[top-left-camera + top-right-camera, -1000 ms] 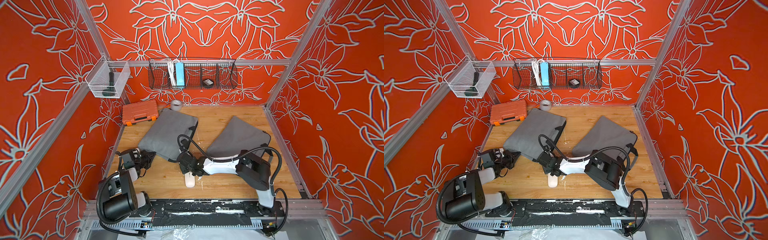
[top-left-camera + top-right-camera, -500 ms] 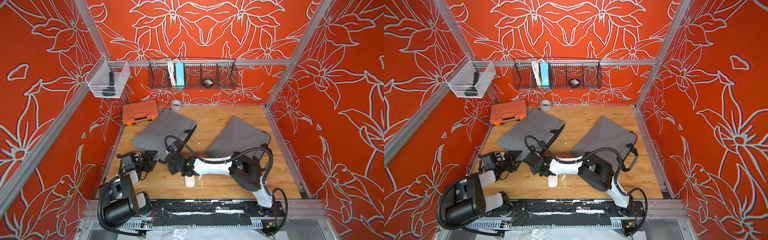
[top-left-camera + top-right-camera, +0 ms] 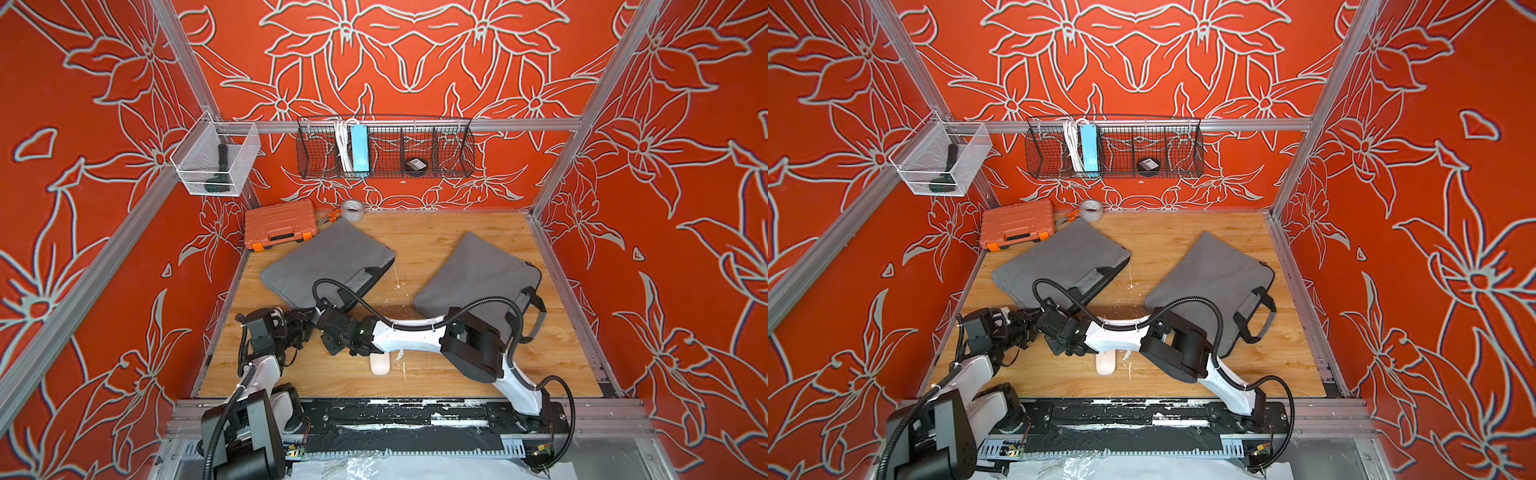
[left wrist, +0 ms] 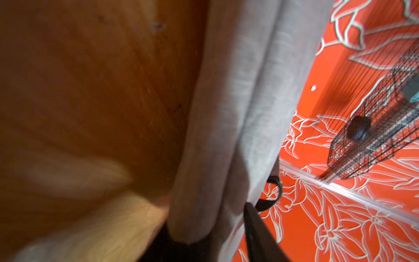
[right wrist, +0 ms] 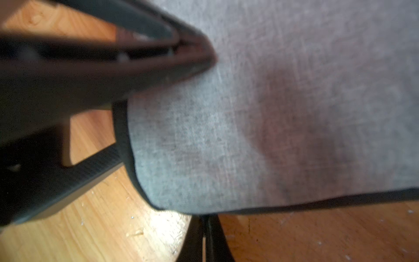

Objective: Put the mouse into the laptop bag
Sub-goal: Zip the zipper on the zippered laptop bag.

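- We're seemingly opening the left laptop bag [image 3: 328, 262]; the mouse [image 3: 380, 364] lies on the near surface [image 3: 436, 232].
- Right gripper [image 5: 205, 236] jaws are pressed together at the bag's near edge; left gripper [image 3: 306, 323] jaws are partly open.
- Next: part the opening.

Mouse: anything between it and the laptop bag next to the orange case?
Yes. The right arm stretches across that line, hiding the mouse's far end in both top views; its wrist sits at the laptop bag's near corner. Nothing else visible between them.
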Robot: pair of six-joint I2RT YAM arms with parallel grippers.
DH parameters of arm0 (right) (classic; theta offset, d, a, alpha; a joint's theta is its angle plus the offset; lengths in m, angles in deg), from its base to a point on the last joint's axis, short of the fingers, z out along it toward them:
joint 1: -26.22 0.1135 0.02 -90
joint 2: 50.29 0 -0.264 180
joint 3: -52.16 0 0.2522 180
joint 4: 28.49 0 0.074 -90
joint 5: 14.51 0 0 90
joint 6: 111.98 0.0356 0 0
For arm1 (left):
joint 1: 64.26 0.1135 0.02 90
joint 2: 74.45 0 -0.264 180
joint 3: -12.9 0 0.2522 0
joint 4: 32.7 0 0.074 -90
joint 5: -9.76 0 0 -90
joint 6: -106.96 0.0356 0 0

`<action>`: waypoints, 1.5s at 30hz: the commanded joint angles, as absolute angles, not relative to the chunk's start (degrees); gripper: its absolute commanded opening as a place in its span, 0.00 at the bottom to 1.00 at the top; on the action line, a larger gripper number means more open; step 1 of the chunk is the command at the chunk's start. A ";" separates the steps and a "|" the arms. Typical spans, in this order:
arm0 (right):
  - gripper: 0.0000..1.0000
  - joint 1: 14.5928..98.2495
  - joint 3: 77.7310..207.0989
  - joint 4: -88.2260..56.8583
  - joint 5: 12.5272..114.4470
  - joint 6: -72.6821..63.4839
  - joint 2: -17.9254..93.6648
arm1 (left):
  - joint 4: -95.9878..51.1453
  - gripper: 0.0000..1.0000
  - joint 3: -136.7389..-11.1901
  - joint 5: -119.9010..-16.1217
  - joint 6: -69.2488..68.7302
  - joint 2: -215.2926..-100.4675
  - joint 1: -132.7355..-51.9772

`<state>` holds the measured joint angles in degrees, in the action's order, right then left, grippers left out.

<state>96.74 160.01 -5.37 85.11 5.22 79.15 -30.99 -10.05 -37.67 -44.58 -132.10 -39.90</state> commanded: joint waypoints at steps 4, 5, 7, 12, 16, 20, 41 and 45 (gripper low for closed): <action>0.00 95.31 157.74 -3.09 88.21 7.18 78.32 | -28.81 0.00 -12.18 -37.99 -42.06 -134.90 -40.08; 0.00 94.88 156.98 -3.09 88.46 7.54 77.93 | -29.03 0.00 -12.29 -37.72 -41.94 -135.66 -40.00; 0.00 93.52 155.26 -2.51 89.55 8.54 76.88 | -28.90 0.00 -12.96 -36.96 -41.25 -137.15 -39.76; 0.00 89.36 151.67 -1.15 89.99 10.74 74.76 | -26.23 0.00 -14.43 -37.43 -39.33 -136.70 -38.17; 0.00 85.71 149.42 -0.07 90.98 11.44 73.51 | -23.61 0.00 -15.30 -38.27 -38.12 -134.51 -35.85; 0.00 81.96 147.52 0.98 92.13 11.68 72.31 | -20.72 0.00 -16.82 -38.67 -35.74 -134.32 -32.78; 0.00 70.08 144.50 3.70 92.73 8.80 69.78 | -13.26 0.19 -24.55 -36.52 -24.48 -148.22 -20.16; 0.00 69.96 143.53 3.86 92.39 8.24 68.61 | -11.70 0.39 -25.06 -37.78 -24.01 -146.96 -20.15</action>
<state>71.21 146.02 -2.88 88.28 9.09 69.99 -12.68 -23.93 -34.05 -24.67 -148.14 -20.95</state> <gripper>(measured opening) 0.064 0.316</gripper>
